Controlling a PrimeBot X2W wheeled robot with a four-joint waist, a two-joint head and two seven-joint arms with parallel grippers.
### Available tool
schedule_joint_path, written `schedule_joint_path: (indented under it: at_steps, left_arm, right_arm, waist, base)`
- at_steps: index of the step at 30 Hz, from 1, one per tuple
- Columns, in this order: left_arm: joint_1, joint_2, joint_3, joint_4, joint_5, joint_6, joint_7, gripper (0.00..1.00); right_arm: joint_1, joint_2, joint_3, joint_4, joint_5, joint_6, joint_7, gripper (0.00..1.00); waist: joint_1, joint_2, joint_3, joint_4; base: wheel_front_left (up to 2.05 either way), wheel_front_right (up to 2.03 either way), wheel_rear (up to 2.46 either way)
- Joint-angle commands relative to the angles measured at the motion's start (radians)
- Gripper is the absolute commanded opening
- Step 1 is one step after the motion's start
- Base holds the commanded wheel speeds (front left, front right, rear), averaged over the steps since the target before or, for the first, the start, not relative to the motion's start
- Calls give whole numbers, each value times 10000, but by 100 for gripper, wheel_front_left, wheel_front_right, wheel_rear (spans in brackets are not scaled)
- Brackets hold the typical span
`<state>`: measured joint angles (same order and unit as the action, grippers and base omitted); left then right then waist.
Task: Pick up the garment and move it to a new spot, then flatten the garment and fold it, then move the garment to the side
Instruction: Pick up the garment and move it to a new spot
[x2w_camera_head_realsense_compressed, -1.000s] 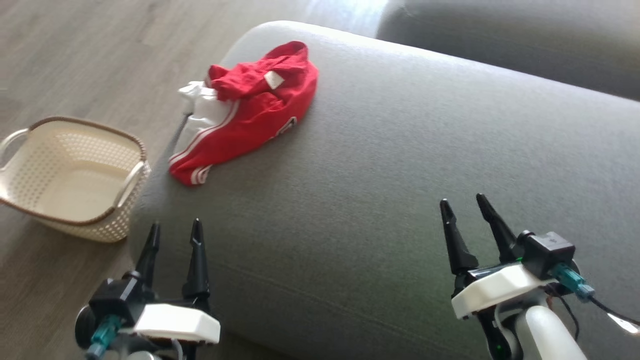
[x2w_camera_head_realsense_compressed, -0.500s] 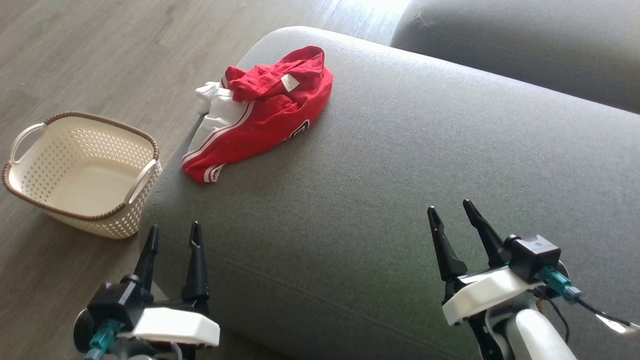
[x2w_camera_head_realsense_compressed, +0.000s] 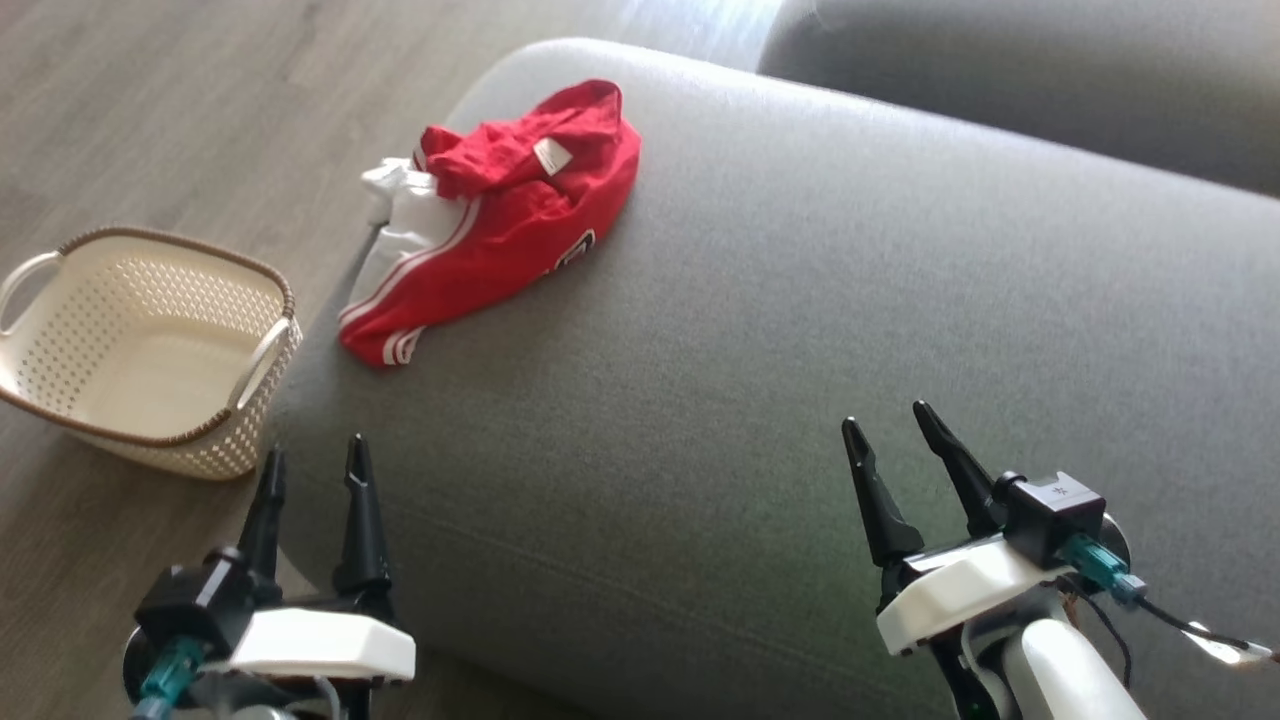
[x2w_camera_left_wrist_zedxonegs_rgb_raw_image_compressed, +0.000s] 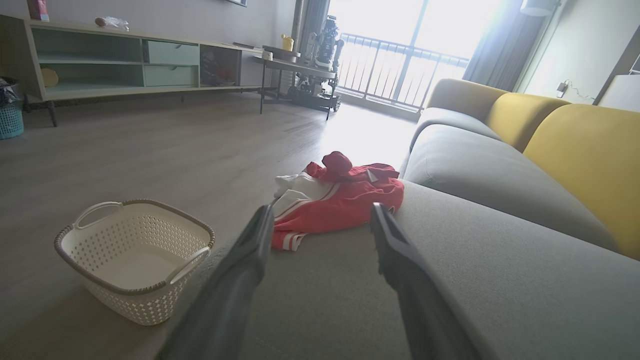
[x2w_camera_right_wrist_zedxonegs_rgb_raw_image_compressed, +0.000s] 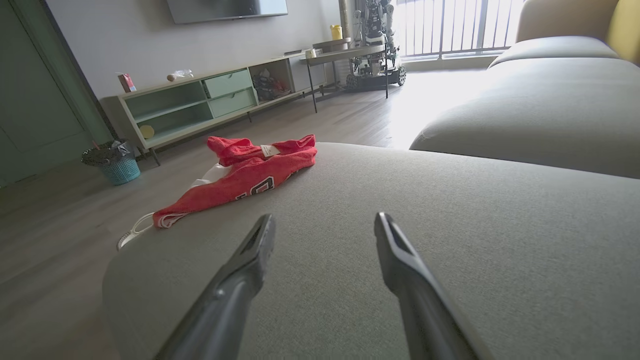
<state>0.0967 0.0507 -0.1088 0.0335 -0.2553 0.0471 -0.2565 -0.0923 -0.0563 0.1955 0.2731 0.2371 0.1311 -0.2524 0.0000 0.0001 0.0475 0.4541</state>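
Your left gripper (x2w_camera_head_realsense_compressed: 313, 448) and right gripper (x2w_camera_head_realsense_compressed: 886, 415) stand wide and empty, low over the sofa (x2w_camera_head_realsense_compressed: 800, 350). The garment (x2w_camera_head_realsense_compressed: 500, 230) lies crumpled at the sofa's far left edge, near the basket (x2w_camera_head_realsense_compressed: 140, 340). The camera has shifted slightly and the garment has not moved, so pickup has not begun.

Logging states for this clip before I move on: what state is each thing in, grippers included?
garment: crumpled, unfolded, on the sofa cushion at its edge, white part hanging over.
basket: upright on the floor, empty.
left gripper: open, holding nothing.
right gripper: open, holding nothing.
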Motion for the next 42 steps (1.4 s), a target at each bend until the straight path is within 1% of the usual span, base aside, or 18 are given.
schedule_joint_path:
  at_steps: [1, 6, 8, 11, 13, 16, 19, 21, 24, 27, 31, 32, 34, 38, 41, 42]
  left_arm:
    - [-601, -5, 437, -384, 16, -2, -53, 100]
    - [-1479, -5, 818, -388, 104, -121, -53, 100]
    - [-2027, -5, 969, -255, 305, -345, -53, 100]
    - [-3014, 42, 1397, 137, 253, -689, -53, 100]
    - [-3741, 260, 1613, 599, 265, -918, -53, 100]
    - [-4914, 688, 1684, 1684, 217, -1220, -53, 100]
    - [-6159, 1214, 1563, 2916, 221, -1423, 178, 100]
    - [-6993, 1398, 1555, 3724, 18, -1516, 417, 100]
    - [-8069, 1828, 1297, 4882, 153, -1602, 720, 100]
    - [-9007, 1981, 1220, 6046, -66, -1669, 989, 100]
    - [-10025, 2248, 937, 7586, -42, -1715, 1230, 100]
    - [-10025, 2248, 937, 7586, -42, -1715, 1230, 100]
    - [-10434, 2405, 870, 8309, 27, -1697, 1309, 100]
    - [-11051, 2621, 676, 9671, 281, -1450, 1416, 100]
    - [-11335, 2648, 562, 10470, 313, -1461, 1520, 100]
    - [-11412, 2652, 551, 10674, 281, -1487, 1522, 60]
  right_arm:
    - [-403, 61, 116, -365, -140, -4, -93, 100]
    - [-802, 61, -277, -702, -645, -4, -11, 100]
    - [-976, 61, -428, -941, -799, -4, 23, 100]
    - [-1282, 61, -437, -1363, -1058, -4, 193, 100]
    - [-1477, 61, -446, -1672, -1213, -4, 312, 100]
    - [-1708, 61, -415, -2155, -1386, -4, 487, 100]
    - [-1854, 61, -340, -2666, -1599, -4, 668, 100]
    - [-1919, 61, -337, -3028, -1717, -4, 797, 100]
    - [-2001, 61, -288, -3531, -1848, -4, 1001, 100]
    - [-2071, 61, -207, -3999, -1993, -4, 1135, 100]
    - [-2112, 61, 175, -4609, -2289, -4, 1176, 100]
    - [-2112, 61, 175, -4609, -2289, -4, 1176, 100]
    - [-2130, 61, 429, -4822, -2413, -4, 1202, 100]
    - [-2156, 61, 691, -5044, -2415, -4, 1230, 100]
    - [-2172, 61, 750, -5051, -2371, -4, 1179, 100]
    - [-2167, 61, 741, -5039, -2351, -4, 1151, 100]
  waist:
    - [0, -1, 373, -169]
    - [0, -1, 1471, -373]
    - [0, -1, 1911, -451]
    - [0, -1, 2600, -642]
    - [0, -1, 3009, -787]
    - [0, -1, 3536, -1021]
    - [0, -1, 3992, -1243]
    - [0, -1, 4262, -1368]
    - [0, -1, 4594, -1561]
    - [0, -1, 4858, -1733]
    - [0, -1, 5102, -1940]
    - [0, -1, 5102, -1940]
    - [0, -1, 5182, -2075]
    - [0, -1, 5245, -2302]
    - [0, -1, 5220, -2429]
    - [0, -1, 5197, -2463]
  base:
    - [0, 0, 0]
    - [0, 0, 0]
    - [0, 0, 0]
    - [0, 0, 0]
    - [0, 0, 0]
    - [0, 0, 0]
    - [0, 0, 0]
    - [0, 0, 0]
    - [0, 0, 0]
    - [0, 0, 0]
    - [0, 0, 0]
    - [0, 0, 0]
    - [0, 0, 0]
    - [0, 0, 0]
    - [0, 0, 0]
    - [0, 0, 0]
